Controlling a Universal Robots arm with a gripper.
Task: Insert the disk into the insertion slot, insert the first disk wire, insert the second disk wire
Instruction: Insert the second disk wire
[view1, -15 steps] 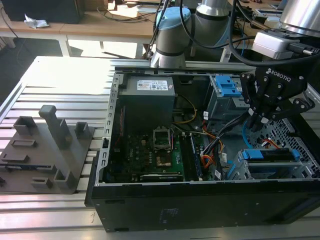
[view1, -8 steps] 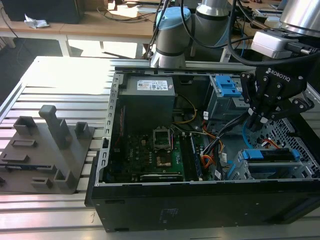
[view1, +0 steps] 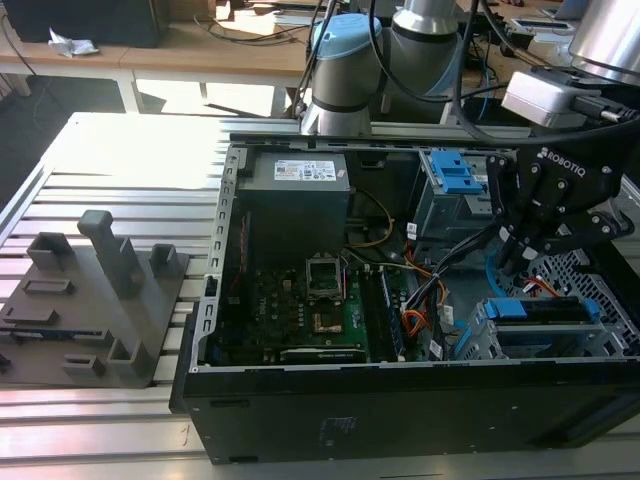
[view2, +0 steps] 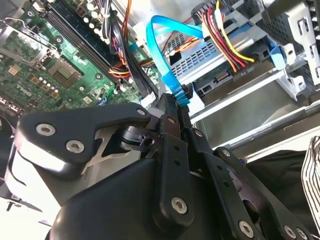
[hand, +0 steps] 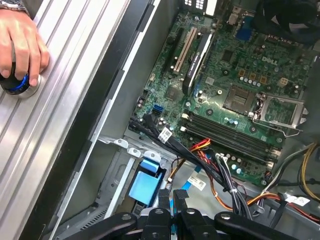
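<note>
The arm (view1: 405, 40) over there is built of fat silver-grey tubes joined by rounded joints with pale blue caps (view1: 338, 40), and black cables (view1: 462, 75) loop loosely across it. Up by the wrist sits a light grey box (view1: 545, 95) with a black lead running from it. The gripper (view1: 512, 262) is matt black all over, with white lettering (view1: 572, 160) along its body. In the second wrist view its linkage bars are flat with rounded ends, pinned by silver round-headed screws (view2: 178, 204), and its 2 fingers (view2: 169, 112) are slim and black.
</note>
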